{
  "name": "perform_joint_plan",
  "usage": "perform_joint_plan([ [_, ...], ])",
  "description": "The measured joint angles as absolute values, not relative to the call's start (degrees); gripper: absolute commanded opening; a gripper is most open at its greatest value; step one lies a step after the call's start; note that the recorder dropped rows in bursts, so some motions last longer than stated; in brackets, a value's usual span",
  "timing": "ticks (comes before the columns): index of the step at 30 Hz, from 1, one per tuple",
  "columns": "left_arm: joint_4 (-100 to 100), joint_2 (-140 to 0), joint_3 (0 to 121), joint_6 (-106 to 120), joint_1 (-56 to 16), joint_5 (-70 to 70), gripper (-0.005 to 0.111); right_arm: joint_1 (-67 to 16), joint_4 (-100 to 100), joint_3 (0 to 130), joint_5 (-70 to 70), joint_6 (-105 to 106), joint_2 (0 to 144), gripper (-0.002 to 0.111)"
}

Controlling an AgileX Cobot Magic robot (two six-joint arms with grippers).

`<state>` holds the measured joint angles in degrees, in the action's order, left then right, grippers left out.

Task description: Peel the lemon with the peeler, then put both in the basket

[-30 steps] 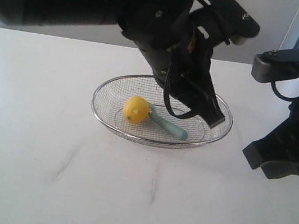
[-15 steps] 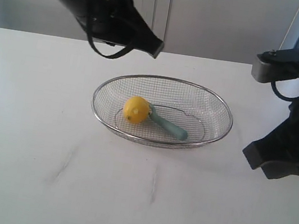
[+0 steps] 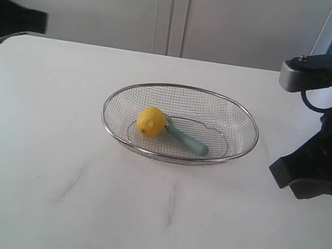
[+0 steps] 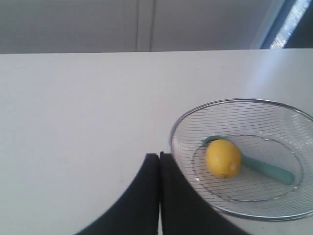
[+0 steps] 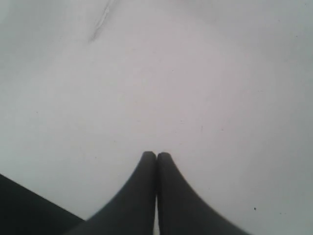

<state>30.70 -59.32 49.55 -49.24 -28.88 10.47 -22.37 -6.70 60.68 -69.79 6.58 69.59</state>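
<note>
The silver wire basket point(image 3: 243, 114) point(image 4: 186, 122) sits mid-table. Inside it lies the yellow lemon point(image 3: 151, 122) point(image 4: 223, 158), resting against the looped head of the teal-handled peeler point(image 3: 187, 140) point(image 4: 271, 170). My left gripper point(image 4: 159, 155) is shut and empty, held high up, well to the left of the basket; in the exterior view only a dark part of its arm point(image 3: 9, 19) shows at the far left edge. My right gripper point(image 5: 156, 154) is shut with nothing in it, above plain white table; its arm point(image 3: 324, 143) stands at the right of the basket.
The white table point(image 3: 55, 145) carries faint scuff marks point(image 3: 71, 182) in front of the basket. A pale wall with a door seam point(image 3: 171, 11) stands behind the table.
The left arm has swung up and away from over the basket, leftward to the frame's edge. Lemon, peeler, basket and right arm have not moved.
</note>
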Motion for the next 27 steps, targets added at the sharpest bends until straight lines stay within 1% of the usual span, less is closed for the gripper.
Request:
perform_joint_plan([
  [1, 30.7, -56.9, 47.7, -49.5, -27.5, 10.3, 0.0, -22.4, -6.7, 60.7, -69.8, 6.6, 69.6, 0.0],
  [2, 30.7, -51.9, 42.8, -49.9, -24.2, 10.2, 0.0, -22.4, -6.7, 60.7, -69.8, 6.6, 69.6, 0.0],
  [4, 31.1, -46.6, 36.9, -50.0, -20.4, 10.1, 0.0, -22.4, -6.7, 60.7, -69.8, 6.6, 69.6, 0.0],
  [8, 31.5, -38.2, 25.9, -50.3, -15.1, 10.1, 0.0, -22.4, -6.7, 60.7, -69.8, 6.6, 69.6, 0.0],
  [15, 31.5, -28.7, 12.2, -50.5, -10.7, 8.6, 0.0, -22.4, -6.7, 60.7, -69.8, 6.6, 69.6, 0.0],
  [19, 32.0, -23.9, 7.9, -50.5, -7.7, 8.6, 0.0, -22.4, -6.7, 60.7, -69.8, 6.6, 69.6, 0.0],
  [25, 35.8, -13.9, 1.7, -50.5, -6.5, 8.8, 0.0, -22.4, -6.7, 60.7, -69.8, 6.6, 69.6, 0.0],
  [27, 35.8, -11.2, 0.3, -50.5, -5.1, 9.0, 0.0, -22.4, -6.7, 60.7, -69.8, 6.6, 69.6, 0.0],
])
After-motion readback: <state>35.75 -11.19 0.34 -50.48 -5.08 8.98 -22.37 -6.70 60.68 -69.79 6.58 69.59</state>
